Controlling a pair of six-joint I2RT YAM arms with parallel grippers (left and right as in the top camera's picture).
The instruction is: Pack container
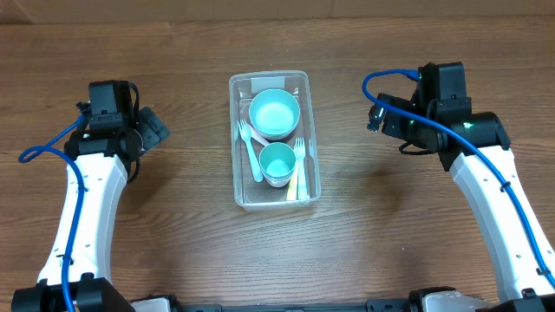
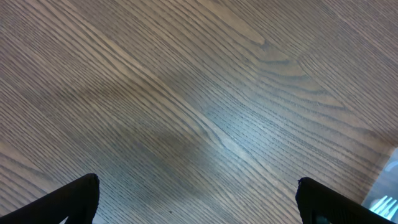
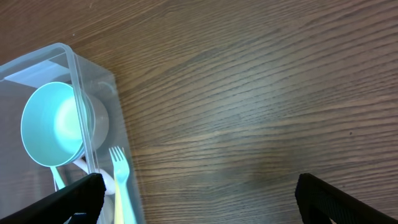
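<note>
We record the left pincer (image 2: pixel 199 200) with its two fingers spread wide apart; only the wood-grain surface (image 2: pixel 186 93) shows between them. The right pincer (image 3: pixel 199 199) is likewise spread wide and grips nothing.

In the overhead view the left pincer stands at 9 o'clock from the container (image 1: pixel 260 197) and well apart from it. The right pincer stands at about 2 o'clock, also apart from it.

The container rests on the surface at table centre, its long axis running from 12 to 6 o'clock. Inside, a light-blue bowl (image 1: pixel 274 113) sits at the 12 o'clock end. A light-blue cup (image 1: pixel 278 163) sits just beside it toward 6 o'clock. One fork (image 1: pixel 250 149) lies along the 9 o'clock wall and a second fork (image 1: pixel 299 160) along the 3 o'clock wall. We cannot tell whether the bowl and cup touch.
</note>
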